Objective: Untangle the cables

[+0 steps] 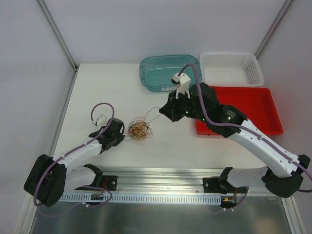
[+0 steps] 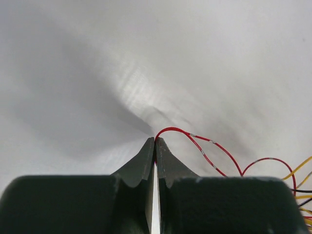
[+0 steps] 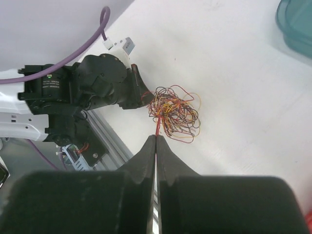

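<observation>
The cables (image 1: 139, 129) lie as a tangled ball of hair-fine red, yellow and dark wires on the white table; the ball also shows in the right wrist view (image 3: 175, 113). My left gripper (image 1: 124, 135) is at the ball's left side, shut on a red wire (image 2: 195, 139) that loops out from its tips (image 2: 155, 140). My right gripper (image 1: 165, 110) is up and right of the ball, shut on a red strand (image 3: 157, 127) that runs taut from its tips (image 3: 156, 137) to the ball. A thin strand (image 1: 155, 111) stretches between ball and right gripper.
A teal bin (image 1: 168, 72), a white basket (image 1: 231, 68) and a red tray (image 1: 253, 108) stand at the back right. A metal rail (image 1: 161, 184) runs along the near edge. The left arm (image 3: 83, 92) fills the upper left of the right wrist view.
</observation>
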`<state>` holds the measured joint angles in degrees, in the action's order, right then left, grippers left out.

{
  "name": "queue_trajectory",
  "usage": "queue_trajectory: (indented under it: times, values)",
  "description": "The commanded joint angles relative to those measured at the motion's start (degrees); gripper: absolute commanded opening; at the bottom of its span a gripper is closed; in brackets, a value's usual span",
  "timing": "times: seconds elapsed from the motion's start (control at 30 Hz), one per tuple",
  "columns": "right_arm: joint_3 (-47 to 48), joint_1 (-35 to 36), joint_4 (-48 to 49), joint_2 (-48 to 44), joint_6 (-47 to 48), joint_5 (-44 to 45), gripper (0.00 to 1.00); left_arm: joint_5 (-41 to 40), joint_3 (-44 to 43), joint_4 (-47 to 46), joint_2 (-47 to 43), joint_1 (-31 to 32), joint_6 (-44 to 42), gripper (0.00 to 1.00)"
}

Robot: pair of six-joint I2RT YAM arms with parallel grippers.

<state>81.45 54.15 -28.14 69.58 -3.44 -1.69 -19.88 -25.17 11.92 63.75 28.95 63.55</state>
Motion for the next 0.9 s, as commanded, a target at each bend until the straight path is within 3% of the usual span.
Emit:
queue_trajectory:
  times: [0.0,0.17,0.43,0.53,0.67,0.77,0.87]
  values:
    - [6.6,0.1,-1.0,-4.0,3.2,1.3,0.01,-2.7,2.0,5.9,-2.9,-5.9,-4.2,0.00]
    - [3.3,0.0,2.3,-7.3,3.2,5.3,0.01,-2.8,3.0,7.9,-5.9,-10.9,-6.6,0.00]
    - [-15.8,0.0,7.9,-8.5,-3.3,5.0,0.01,-3.2,2.8,11.6,-10.9,-12.8,-9.3,0.00]
    - [-19.3,0.1,9.8,-5.6,-5.5,2.2,0.01,1.8,2.1,11.5,-15.9,-12.8,-12.7,0.16]
    - [-20.8,0.3,11.6,-2.4,-5.9,-1.3,0.01,11.0,-0.1,11.5,-22.5,-12.8,-19.4,0.73]
    - [-20.9,0.4,11.8,-1.6,-5.2,-1.8,0.01,19.4,-2.3,11.5,-25.3,-12.4,-22.0,0.93]
    - [-21.2,0.9,12.2,-1.1,-4.2,-2.3,0.01,26.6,-4.8,11.5,-24.6,-11.4,-24.6,0.99]
